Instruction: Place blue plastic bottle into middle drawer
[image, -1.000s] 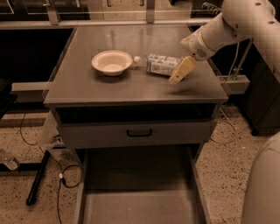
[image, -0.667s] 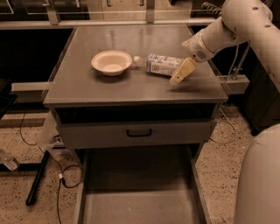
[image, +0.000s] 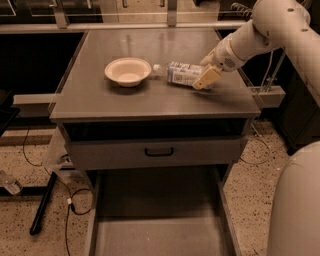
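The blue plastic bottle (image: 179, 73) lies on its side on the cabinet top (image: 150, 100), with its white cap pointing left toward a white bowl (image: 128, 71). My gripper (image: 202, 80) is at the bottle's right end, low over the cabinet top, with its tan near side in front of the bottle's base. I cannot tell whether it touches the bottle. The middle drawer (image: 155, 235) stands pulled out below, its flat grey floor bare and its thin side walls running toward me.
A closed drawer front with a black handle (image: 159, 151) sits above the open drawer. My white arm (image: 270, 30) reaches in from the upper right and my base (image: 297, 205) stands at the right. Cables (image: 70, 205) and a black bar (image: 42, 205) lie on the floor at the left.
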